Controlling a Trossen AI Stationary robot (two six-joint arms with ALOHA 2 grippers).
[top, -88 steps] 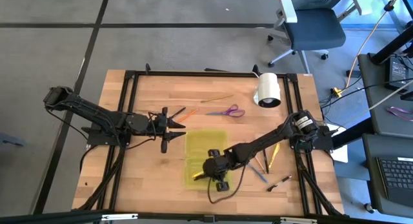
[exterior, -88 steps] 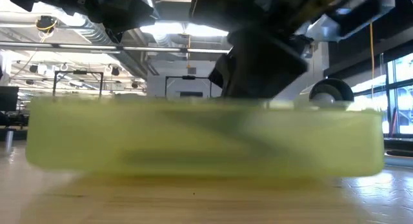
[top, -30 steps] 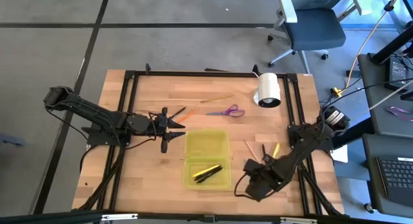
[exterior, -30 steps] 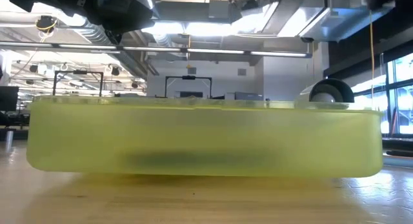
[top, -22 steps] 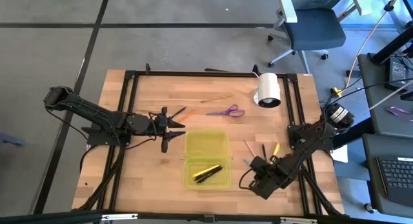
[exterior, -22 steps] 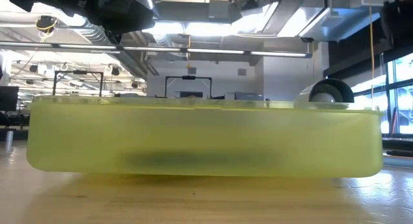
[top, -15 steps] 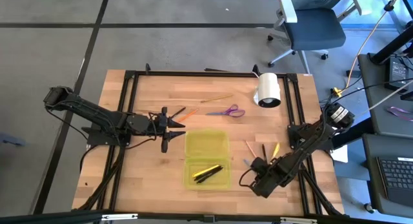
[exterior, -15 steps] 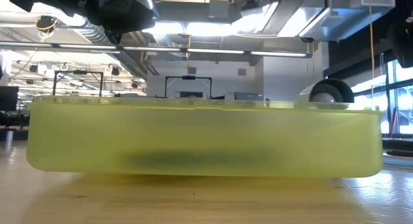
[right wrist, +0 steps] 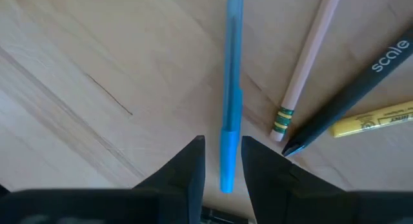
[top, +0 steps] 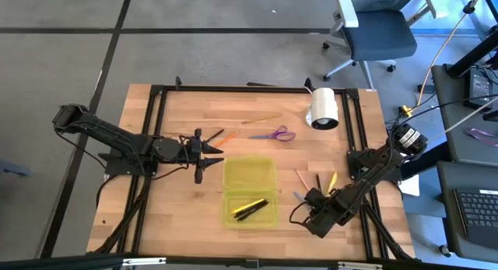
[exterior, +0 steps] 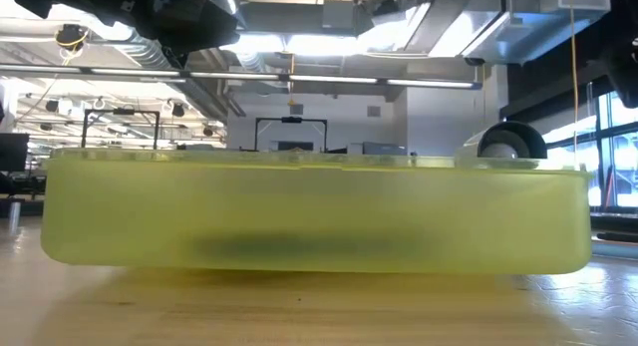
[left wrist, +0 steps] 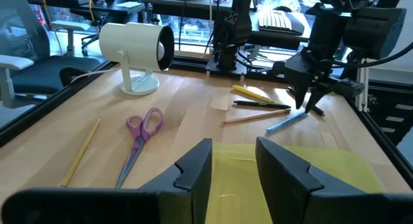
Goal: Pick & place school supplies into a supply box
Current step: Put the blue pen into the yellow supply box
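So the right gripper [right wrist: 222, 161] is hanging right over a blue pen [right wrist: 230, 108] on the wooden table [top: 179, 215], off to the right of the supply box [top: 249, 192], with its fingers parted just a little and the pen's end lining up in the gap between them; nothing is being held yet as far as I can see. What's bugging me is how slim and smooth that pen is: a round plastic barrel like that is probably going to roll or squirt sideways if one finger is touching it before the other. It's also lying near a wood-coloured pencil [right wrist: 308, 62], a black pen [right wrist: 361, 88] and a yellow marker [right wrist: 374, 117], so a sloppy descent could be nudging those or pinching two at once. The narrow opening isn't leaving much margin either. The box itself is a flat translucent yellow-green plastic case with two hinged halves lying open, shallow walls, and a couple of yellow and black pens [top: 250, 208] are already sitting in the nearer half, so anything dropped at an angle might be bouncing off the rim. The left gripper [left wrist: 231, 172] is waiting beside the box's left edge, fingers partly open and holding nothing. Purple-handled scissors [left wrist: 139, 140], another long pencil [left wrist: 80, 153] and a white lamp [left wrist: 135, 53] are lying farther back, and the scissors' flat thin blades are looking like the trickiest pickup.
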